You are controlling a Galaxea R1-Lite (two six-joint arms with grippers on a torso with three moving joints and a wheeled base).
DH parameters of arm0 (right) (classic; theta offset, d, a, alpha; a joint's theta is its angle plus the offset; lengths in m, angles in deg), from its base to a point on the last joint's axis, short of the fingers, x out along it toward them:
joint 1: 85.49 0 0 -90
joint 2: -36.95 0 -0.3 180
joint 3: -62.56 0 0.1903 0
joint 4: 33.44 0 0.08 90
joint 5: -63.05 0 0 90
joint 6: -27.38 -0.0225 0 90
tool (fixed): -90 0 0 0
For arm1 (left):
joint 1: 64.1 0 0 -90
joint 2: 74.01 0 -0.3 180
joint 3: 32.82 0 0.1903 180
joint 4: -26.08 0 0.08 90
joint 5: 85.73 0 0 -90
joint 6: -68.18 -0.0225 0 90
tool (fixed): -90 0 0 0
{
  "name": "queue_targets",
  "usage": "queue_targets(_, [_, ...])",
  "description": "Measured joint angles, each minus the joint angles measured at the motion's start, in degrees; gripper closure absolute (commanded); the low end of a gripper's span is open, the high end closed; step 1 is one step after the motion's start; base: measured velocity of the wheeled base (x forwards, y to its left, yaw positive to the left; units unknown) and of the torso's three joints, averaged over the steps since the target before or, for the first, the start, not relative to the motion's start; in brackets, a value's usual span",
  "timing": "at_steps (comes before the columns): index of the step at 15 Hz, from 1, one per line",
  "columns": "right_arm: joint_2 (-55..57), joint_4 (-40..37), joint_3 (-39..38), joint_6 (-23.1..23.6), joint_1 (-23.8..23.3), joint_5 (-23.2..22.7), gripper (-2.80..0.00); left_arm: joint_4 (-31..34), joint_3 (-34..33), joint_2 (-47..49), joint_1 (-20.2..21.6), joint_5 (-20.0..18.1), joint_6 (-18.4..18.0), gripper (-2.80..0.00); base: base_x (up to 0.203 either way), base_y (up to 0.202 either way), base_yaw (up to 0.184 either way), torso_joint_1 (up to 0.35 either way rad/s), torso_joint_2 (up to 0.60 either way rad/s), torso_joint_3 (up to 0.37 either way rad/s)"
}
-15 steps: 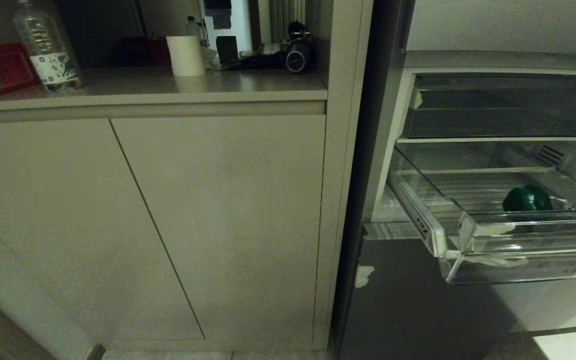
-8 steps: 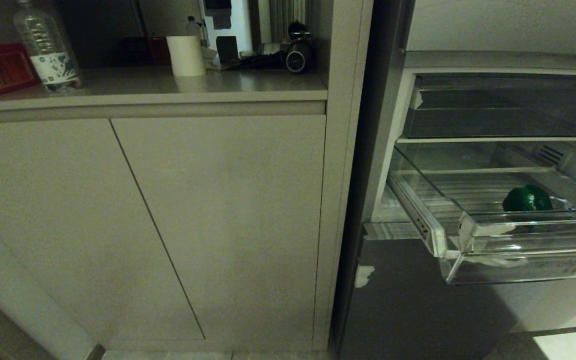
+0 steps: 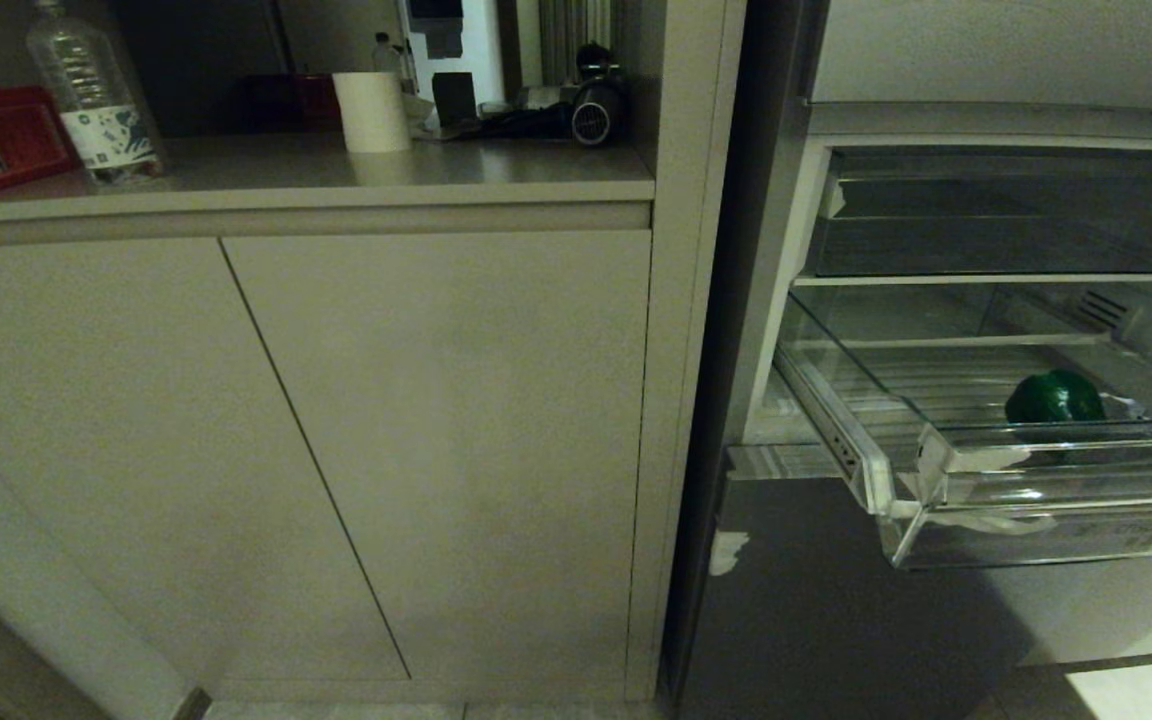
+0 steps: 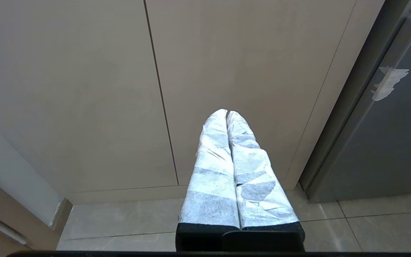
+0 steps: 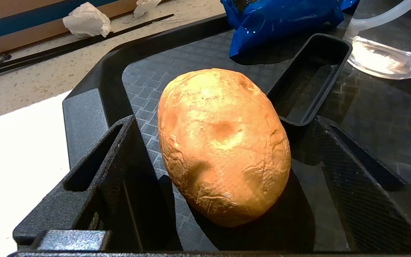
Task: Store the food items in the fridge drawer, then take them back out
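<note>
Black tray (image 5: 84, 117) under your right gripper (image 5: 223, 200), jaws apart around the potato (image 5: 223, 142): close off-centre and it rolls away.

The clear fridge drawer (image 3: 946, 480) stands pulled out, a green pepper (image 3: 1054, 397) lying inside; a water bottle (image 3: 91, 95) stands on the surface (image 3: 496, 165).

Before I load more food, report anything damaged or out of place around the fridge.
The pulled-out clear plastic fridge drawer has ragged white tape scraps on its front corner, like a makeshift repair. Another torn white tape piece clings to the dark grey panel below. Nothing spilled.
</note>
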Motion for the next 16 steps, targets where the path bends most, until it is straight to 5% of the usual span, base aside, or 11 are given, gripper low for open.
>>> queue_targets(1, [0.02,0.01,-0.01,0.03,0.00,0.00,0.00,0.00,0.00,0.00,0.00,0.00,0.00,0.00,0.000,0.000,0.000,0.000,0.00,0.000])
queue_targets(16, [-5.29,-0.01,-3.42,0.39,-0.16,-0.45,0.00,0.00,0.00,0.00,0.00,0.00,0.00,0.00,0.000,0.000,0.000,0.000,0.00,0.000])
